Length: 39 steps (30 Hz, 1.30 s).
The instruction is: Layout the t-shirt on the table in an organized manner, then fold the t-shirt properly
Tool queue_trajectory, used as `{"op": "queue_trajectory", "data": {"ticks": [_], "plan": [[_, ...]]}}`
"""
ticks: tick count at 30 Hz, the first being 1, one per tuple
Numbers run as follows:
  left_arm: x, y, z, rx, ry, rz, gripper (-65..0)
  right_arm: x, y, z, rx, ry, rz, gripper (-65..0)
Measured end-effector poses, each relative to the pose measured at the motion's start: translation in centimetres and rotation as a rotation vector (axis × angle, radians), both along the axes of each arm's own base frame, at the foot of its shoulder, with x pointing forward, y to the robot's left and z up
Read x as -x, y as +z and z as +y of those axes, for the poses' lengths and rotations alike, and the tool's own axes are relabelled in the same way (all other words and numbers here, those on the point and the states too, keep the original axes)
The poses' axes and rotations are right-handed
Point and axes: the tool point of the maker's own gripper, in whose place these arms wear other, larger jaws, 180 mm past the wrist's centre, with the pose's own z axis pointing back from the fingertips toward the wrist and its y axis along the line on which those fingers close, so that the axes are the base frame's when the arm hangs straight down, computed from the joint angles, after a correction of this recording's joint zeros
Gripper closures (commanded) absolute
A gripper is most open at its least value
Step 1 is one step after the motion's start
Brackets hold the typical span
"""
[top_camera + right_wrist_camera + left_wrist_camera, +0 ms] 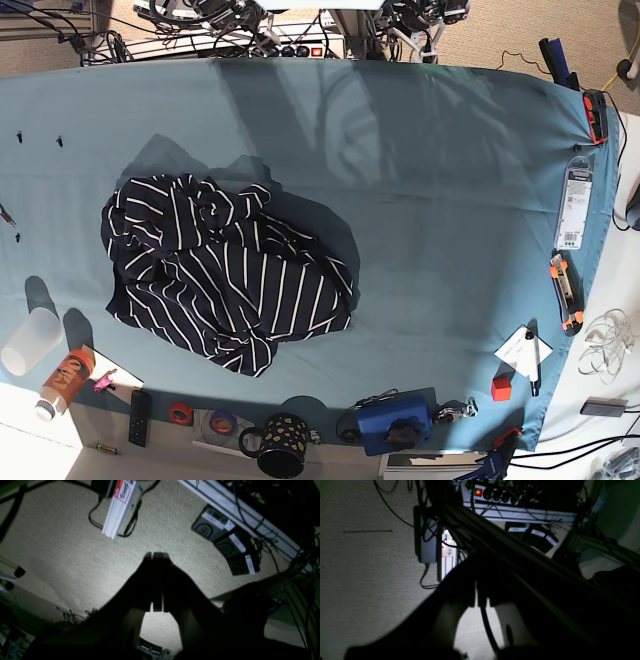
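The t-shirt, dark with thin white stripes, lies crumpled in a heap on the left half of the teal-covered table. Neither gripper is near it. Both wrist views look down at beige carpet rather than at the table. My left gripper is a dark silhouette with its fingers pressed together and nothing between them. My right gripper is likewise shut and empty, its fingertips meeting over the carpet. In the base view only the arm bases and cables show, at the top edge.
Along the table's front edge stand a clear cup, an orange bottle, a dotted black mug and a blue device. A packaged tool and a toy skateboard lie at the right. A power strip and black boxes sit on the floor.
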Motion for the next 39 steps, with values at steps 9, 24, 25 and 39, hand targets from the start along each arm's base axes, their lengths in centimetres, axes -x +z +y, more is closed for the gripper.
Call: {"op": "queue_trajectory", "data": {"ticks": [9, 24, 25, 39], "plan": [[0.16, -0.06, 0.53, -0.008, -0.004, 0.002, 0.0, 0.02, 0.0, 0.0, 0.0, 0.0, 0.0, 0.0], [-0.04, 0.0, 0.68, -0.013, -0.016, -0.002, 0.0, -0.04, 0.0, 0.02, -0.001, 0.0, -0.001, 0.0], [-0.04, -0.01, 0.71, -0.014, -0.016, -0.002, 0.0, -0.04, 0.0, 0.02, -0.001, 0.0, -0.001, 0.0], [0.02, -0.01, 0.73, -0.014, -0.016, -0.001, 0.0, 0.09, 0.01, -0.09, 0.004, 0.002, 0.006, 0.0]]}}
